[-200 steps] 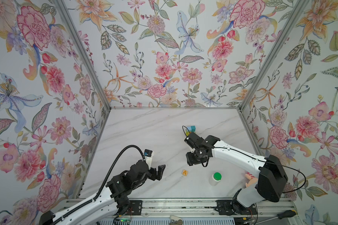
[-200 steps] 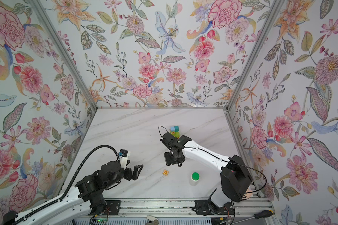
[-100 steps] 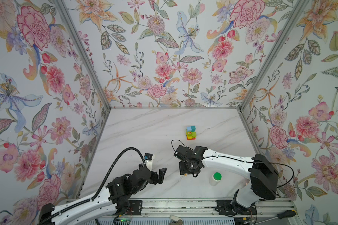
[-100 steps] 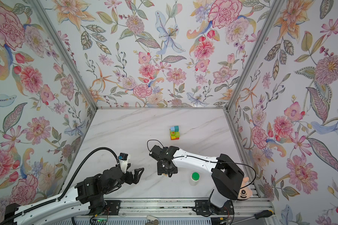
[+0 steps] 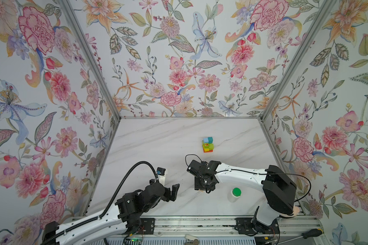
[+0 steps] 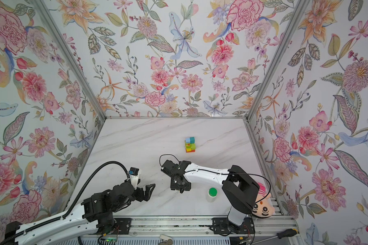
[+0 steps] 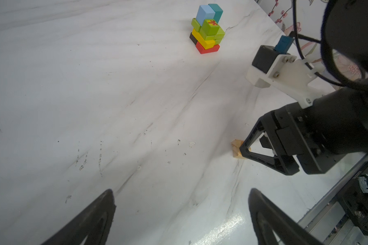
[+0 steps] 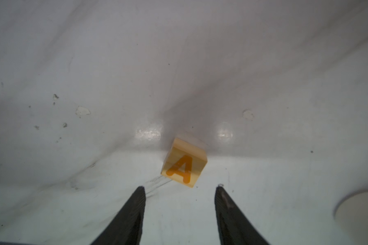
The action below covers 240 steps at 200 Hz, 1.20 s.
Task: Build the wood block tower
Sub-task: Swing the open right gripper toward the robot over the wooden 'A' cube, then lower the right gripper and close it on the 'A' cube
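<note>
Tan cube (image 8: 184, 163), orange "A", loose before spread right gripper (image 8: 180, 187); left gripper (image 7: 182, 191) spread; mark (image 7: 212, 22) on tower (image 7: 207, 34) maybe "X".

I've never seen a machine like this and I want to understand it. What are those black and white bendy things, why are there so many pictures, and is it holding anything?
Those are two robot arms fixed at the edge of a marble table. Each ends in two black fingers that pinch. Two pictures come from two cameras high above; two come from small cameras on the wrists. On the table stands a small tower of coloured wood blocks. Nearer the arms are a white bottle with a green cap and a tan cube with an orange A. A plush doll lies near the right arm's base. Nothing is held: the left fingers are wide open over bare table, and the right fingers are apart, with the cube just beyond their tips.
</note>
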### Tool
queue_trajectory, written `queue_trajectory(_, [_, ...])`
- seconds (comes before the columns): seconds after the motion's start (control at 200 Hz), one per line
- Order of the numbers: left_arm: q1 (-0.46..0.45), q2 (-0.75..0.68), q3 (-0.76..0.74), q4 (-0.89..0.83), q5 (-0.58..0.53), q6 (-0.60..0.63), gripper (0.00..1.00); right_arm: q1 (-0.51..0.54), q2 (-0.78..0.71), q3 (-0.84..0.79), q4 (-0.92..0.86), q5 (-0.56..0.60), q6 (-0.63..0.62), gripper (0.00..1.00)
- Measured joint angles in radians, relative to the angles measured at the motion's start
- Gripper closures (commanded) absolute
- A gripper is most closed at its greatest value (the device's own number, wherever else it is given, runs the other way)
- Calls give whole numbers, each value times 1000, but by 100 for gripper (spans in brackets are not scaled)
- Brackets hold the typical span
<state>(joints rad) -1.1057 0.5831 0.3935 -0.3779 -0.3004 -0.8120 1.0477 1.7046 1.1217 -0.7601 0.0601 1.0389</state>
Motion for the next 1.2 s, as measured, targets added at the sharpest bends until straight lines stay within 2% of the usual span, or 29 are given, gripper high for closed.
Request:
queue_trajectory(0.806, [0,14,28,-30,-23,19,1,-16,77,-19,49,-30,13,60])
queue_trajectory(1.201, [0,56,44,-26,-35,42,1,-47,85,-15,55,-52,-32,55])
